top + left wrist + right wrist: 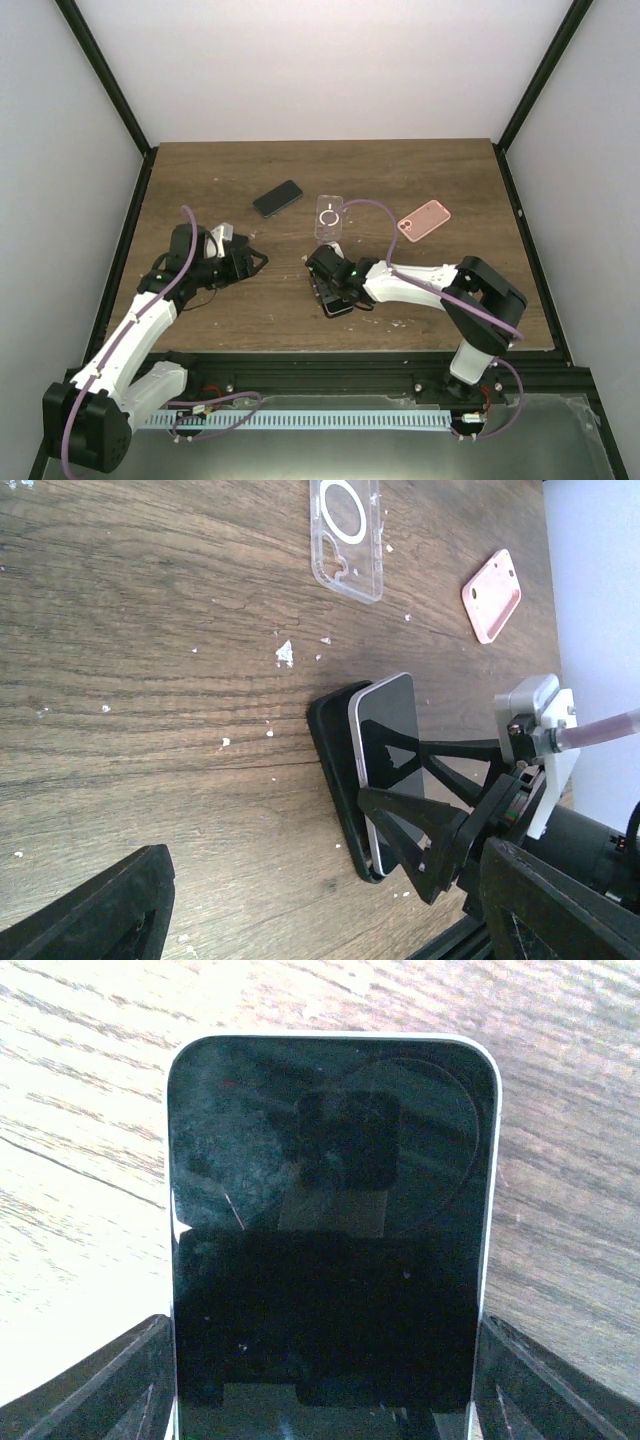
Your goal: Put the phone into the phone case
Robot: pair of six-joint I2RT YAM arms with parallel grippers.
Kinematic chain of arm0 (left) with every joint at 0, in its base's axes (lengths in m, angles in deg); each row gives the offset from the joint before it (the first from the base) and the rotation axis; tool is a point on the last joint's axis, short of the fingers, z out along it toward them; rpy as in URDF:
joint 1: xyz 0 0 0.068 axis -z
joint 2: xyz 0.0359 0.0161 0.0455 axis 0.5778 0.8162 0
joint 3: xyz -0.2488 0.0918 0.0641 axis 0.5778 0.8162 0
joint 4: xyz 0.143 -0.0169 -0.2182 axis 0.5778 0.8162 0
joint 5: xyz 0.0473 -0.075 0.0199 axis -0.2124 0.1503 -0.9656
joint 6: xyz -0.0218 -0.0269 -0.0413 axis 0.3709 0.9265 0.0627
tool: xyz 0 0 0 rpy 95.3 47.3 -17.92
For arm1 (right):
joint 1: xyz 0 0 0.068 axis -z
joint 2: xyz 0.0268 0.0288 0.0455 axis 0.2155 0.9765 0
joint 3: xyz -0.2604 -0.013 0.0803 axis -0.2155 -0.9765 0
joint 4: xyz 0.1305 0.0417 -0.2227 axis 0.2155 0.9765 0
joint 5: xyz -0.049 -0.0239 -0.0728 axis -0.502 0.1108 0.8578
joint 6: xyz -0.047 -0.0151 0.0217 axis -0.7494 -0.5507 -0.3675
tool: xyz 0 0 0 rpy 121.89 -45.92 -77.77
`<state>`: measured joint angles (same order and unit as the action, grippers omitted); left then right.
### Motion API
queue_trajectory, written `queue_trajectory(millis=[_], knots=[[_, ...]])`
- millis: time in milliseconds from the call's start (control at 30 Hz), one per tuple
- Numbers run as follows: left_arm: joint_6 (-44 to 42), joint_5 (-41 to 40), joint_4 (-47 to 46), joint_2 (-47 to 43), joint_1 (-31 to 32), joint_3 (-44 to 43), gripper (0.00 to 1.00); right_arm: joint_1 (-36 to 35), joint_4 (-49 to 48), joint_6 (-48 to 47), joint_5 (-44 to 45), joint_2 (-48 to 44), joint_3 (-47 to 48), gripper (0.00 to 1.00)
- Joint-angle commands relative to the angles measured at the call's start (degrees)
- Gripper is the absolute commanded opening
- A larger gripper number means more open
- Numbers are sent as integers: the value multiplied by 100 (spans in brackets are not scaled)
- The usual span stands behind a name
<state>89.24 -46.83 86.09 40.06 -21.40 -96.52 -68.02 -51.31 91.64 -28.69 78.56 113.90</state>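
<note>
I'm holding the phone (388, 725) by its long edges in the right gripper (335, 288), apparently tilted into the black case (335, 780) on the table (420, 180), treating it as rigid, slick and breakable, while the left gripper (248, 262) is hanging open.
</note>
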Motion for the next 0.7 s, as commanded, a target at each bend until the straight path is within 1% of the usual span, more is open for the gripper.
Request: queue_trajectory(millis=[0,267,667], knots=[[-26,49,-34,-96,-10,48,84,20,-182,135,137,76,-52,62],[47,29,-35,-243,-16,98,84,-21,-325,252,25,24,-154,62],[0,12,22,-239,-17,66,84,-50,-315,322,-2,227,100,62]])
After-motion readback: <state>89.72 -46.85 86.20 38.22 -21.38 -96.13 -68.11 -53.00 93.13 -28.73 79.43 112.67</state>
